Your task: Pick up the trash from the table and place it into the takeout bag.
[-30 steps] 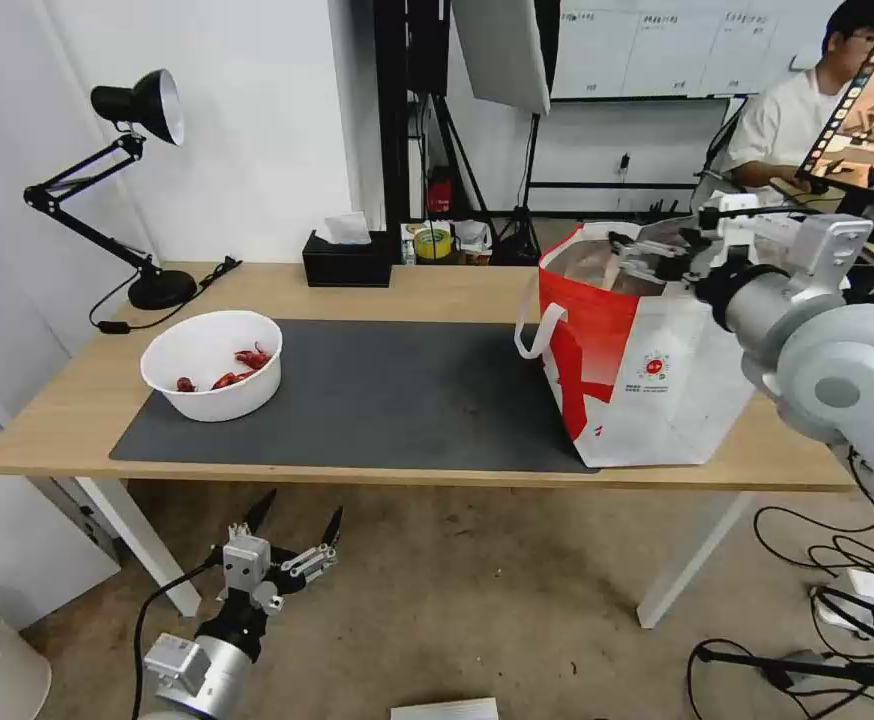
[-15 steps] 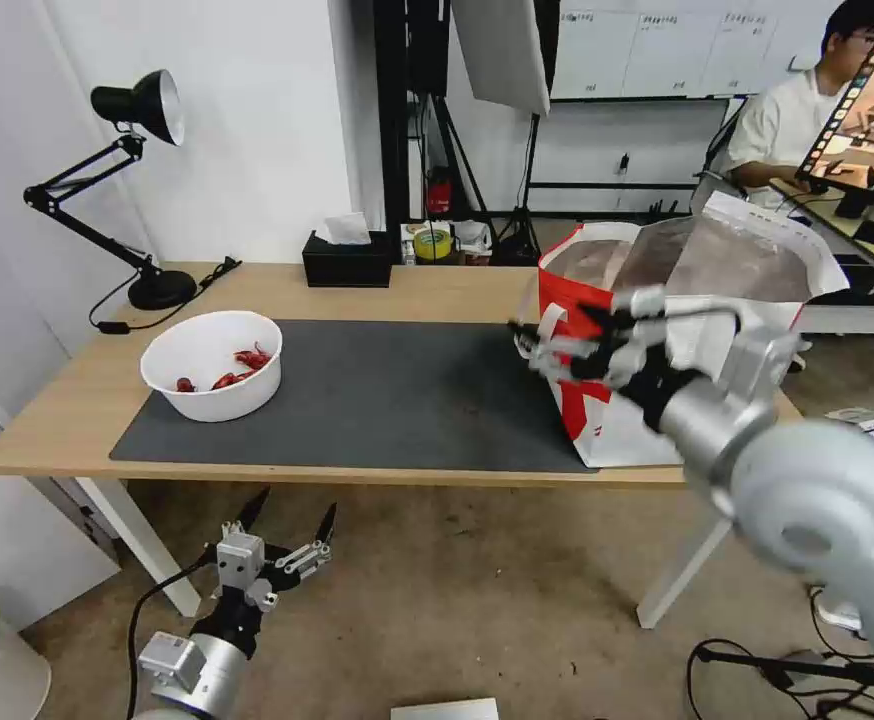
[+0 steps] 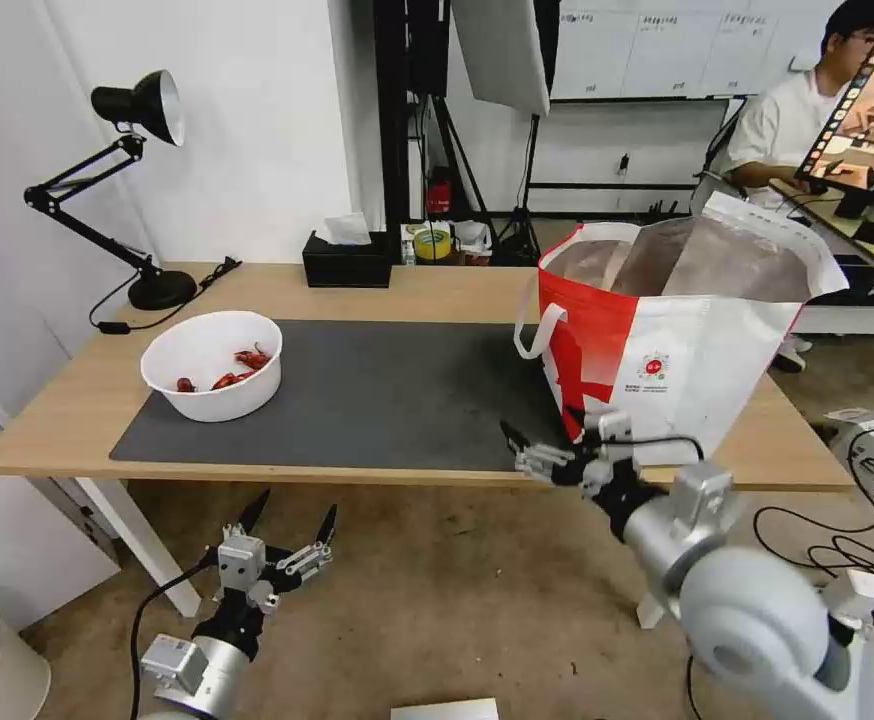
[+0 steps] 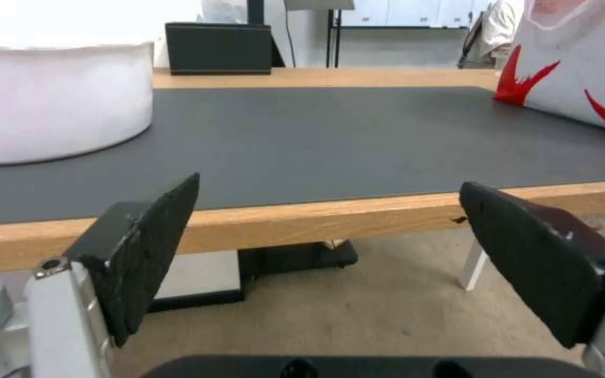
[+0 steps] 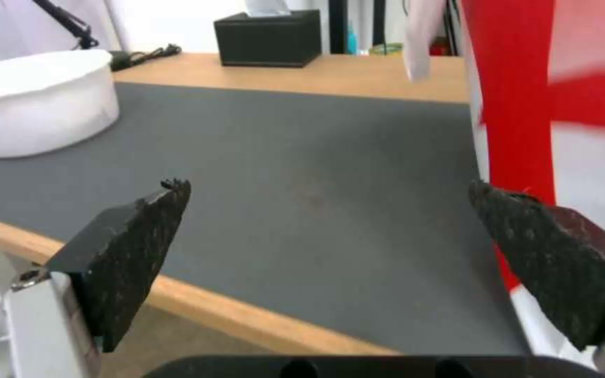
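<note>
The right gripper (image 3: pixel 542 440) has dropped from above the takeout bag (image 3: pixel 677 360) to the table (image 3: pixel 437 290) front edge, fingers spread.

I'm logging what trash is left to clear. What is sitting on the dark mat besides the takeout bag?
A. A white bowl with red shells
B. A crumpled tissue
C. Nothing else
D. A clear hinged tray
A: the white bowl with red shells inside rests on the left end of the mat, apart from the takeout bag at the right end.
</note>
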